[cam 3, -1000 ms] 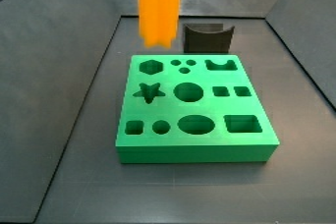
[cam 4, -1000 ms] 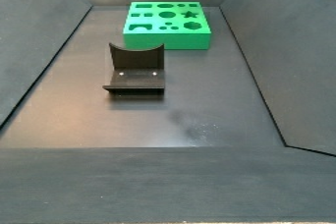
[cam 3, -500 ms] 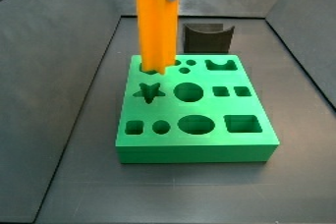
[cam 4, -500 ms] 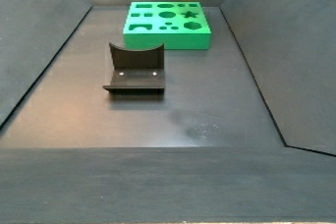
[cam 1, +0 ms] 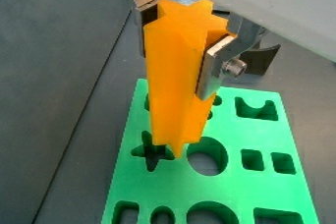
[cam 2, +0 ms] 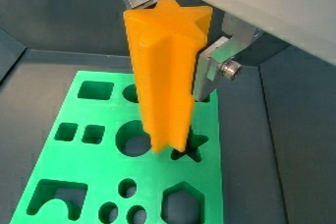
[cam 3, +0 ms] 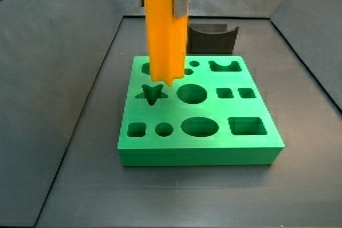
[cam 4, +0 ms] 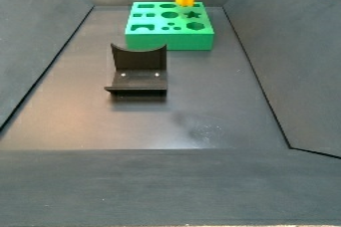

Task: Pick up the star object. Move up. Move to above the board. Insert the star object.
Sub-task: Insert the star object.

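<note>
No writing, brand or label is legible on any item.

My gripper (cam 1: 182,33) is above the board (cam 3: 214,132), closed on the upper part of the star object (cam 3: 163,32). The silver finger plates (cam 1: 219,66) press on opposite sides of the orange prism in both wrist views. The star object hangs upright. In both wrist views its lower end sits off to one side of the star-shaped cut-out (cam 2: 192,149); the tip has not entered the hole.

The board is a thick bright green block with star, hexagon, circle, square and oval cut-outs; every hole that shows is empty. It lies flat on the dark grey bench (cam 4: 200,121).

The fixture (cam 4: 136,70), a dark L-shaped bracket, stands on the bench near the board, apart from it. Dark sloping walls (cam 4: 40,62) enclose the bench on its sides.
</note>
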